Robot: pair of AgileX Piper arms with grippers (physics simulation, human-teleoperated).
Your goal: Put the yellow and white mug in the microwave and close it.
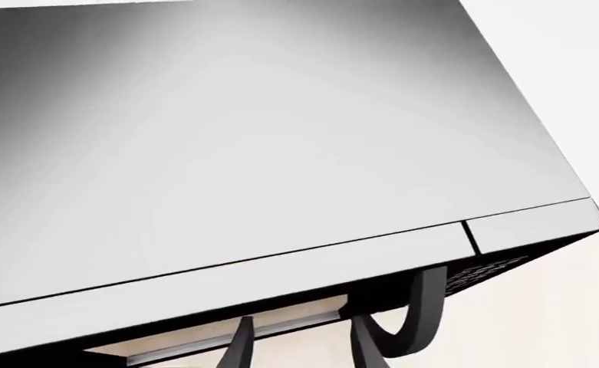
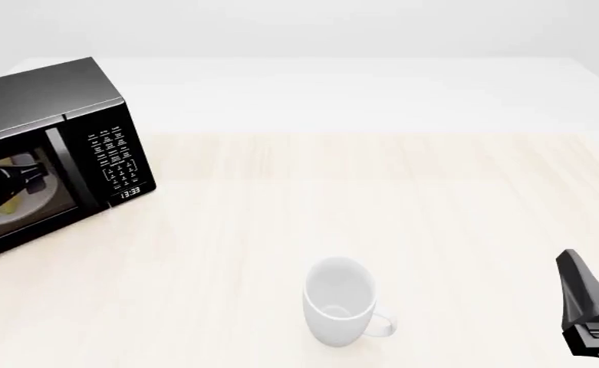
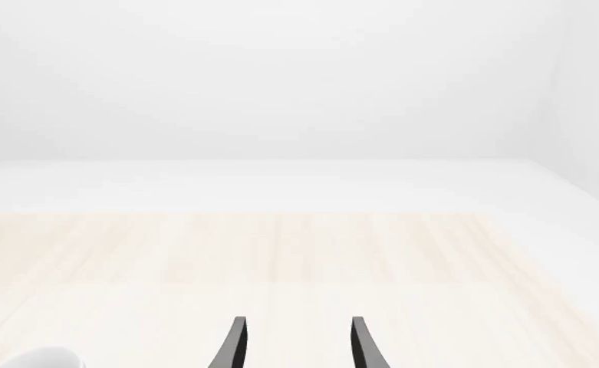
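The left tool (image 1: 301,345), fingers parted and holding nothing, hovers at the microwave (image 2: 64,115) front; its clock reads 13:33. A yellow shape, perhaps the yellow and white mug (image 2: 11,204), shows inside. The right tool (image 3: 295,345) stands open over the table (image 2: 432,215).

A white mug (image 2: 338,300) stands upright on the table (image 2: 381,199), toward the near edge and a little right of the middle in the front view. Its mouth faces up, showing a pale interior, and its loop handle points to the right and slightly toward the near side. The table has a light wood-grain top with a plain white band along its far side. In the right wrist view only a rounded white sliver of the mug (image 3: 44,357) shows at the frame's edge.
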